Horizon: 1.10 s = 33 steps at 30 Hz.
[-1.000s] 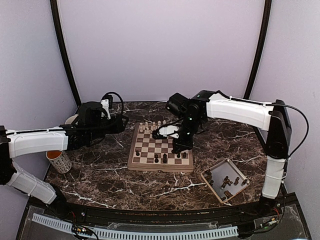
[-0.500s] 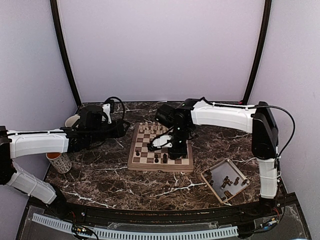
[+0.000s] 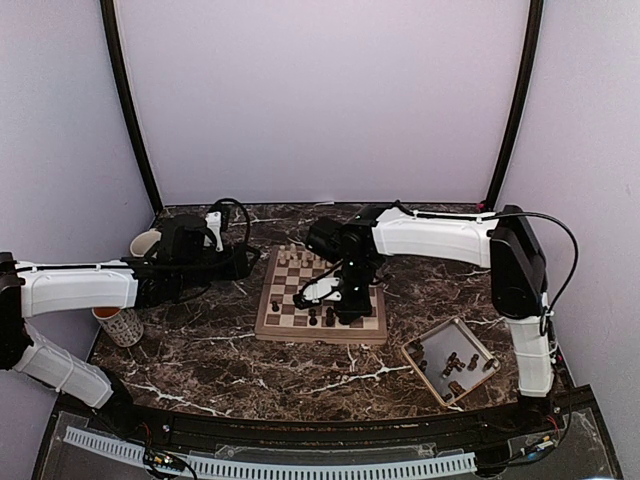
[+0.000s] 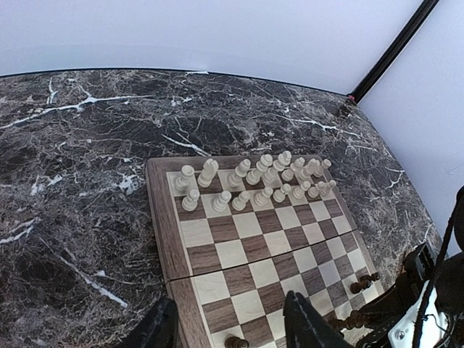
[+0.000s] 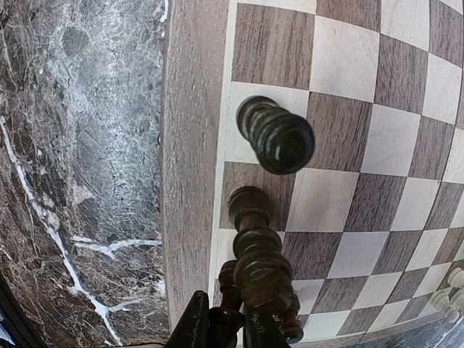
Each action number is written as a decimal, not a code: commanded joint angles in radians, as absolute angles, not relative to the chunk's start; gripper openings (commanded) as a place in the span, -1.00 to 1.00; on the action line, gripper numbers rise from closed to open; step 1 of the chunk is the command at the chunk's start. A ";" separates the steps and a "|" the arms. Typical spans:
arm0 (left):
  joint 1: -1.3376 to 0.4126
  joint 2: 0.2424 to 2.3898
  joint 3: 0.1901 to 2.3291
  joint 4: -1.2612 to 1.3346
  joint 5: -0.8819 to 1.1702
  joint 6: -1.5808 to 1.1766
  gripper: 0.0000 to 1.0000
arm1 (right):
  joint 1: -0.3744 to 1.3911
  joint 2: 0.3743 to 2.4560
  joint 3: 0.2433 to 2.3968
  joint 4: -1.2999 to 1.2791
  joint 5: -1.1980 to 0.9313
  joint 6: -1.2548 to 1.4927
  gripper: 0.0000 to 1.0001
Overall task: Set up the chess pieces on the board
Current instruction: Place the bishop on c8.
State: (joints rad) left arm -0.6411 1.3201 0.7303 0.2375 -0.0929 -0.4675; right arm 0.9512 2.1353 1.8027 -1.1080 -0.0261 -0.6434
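Observation:
The board (image 3: 262, 318) lies mid-table, with cream chessmen (image 3: 305, 250) on its far rows and a few dark chess pieces (image 3: 313, 318) on the near row. My right gripper (image 3: 345, 303) hangs low over the near right squares. In the right wrist view it (image 5: 226, 330) is shut on a dark chess piece (image 5: 227, 317), whose base is hidden. Just ahead stand a tall dark piece (image 5: 257, 264) and another dark piece (image 5: 279, 139) by the rim (image 5: 188, 145). My left gripper (image 4: 232, 330) is open high over the marble just left of the board, holding nothing.
A shallow beige tray (image 3: 418, 352) with several dark pieces sits at the near right. A patterned mug (image 3: 120, 322) stands at the left edge under my left arm. A pale cup (image 3: 143, 241) is behind that arm. Dark marble surrounds the board.
My right arm has swung left and lowered its gripper over the board's near right squares, still holding the dark piece. The left arm has barely moved.

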 commanded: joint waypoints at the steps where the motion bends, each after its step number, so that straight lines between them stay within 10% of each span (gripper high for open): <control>1: -0.635 1.300 0.709 0.258 -0.078 -0.476 0.05 | 0.963 2.158 1.819 -1.109 -0.030 -0.655 -0.70; 33: -0.635 1.323 0.706 0.267 -0.050 -0.496 0.04 | 0.962 2.110 1.739 -0.967 0.039 -0.650 -0.43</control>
State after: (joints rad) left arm -0.6411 1.3277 0.7200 0.2455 -0.0628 -0.4843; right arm 0.9512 2.1448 1.7477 -1.0046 0.0238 -0.6540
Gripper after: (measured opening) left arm 0.521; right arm 0.287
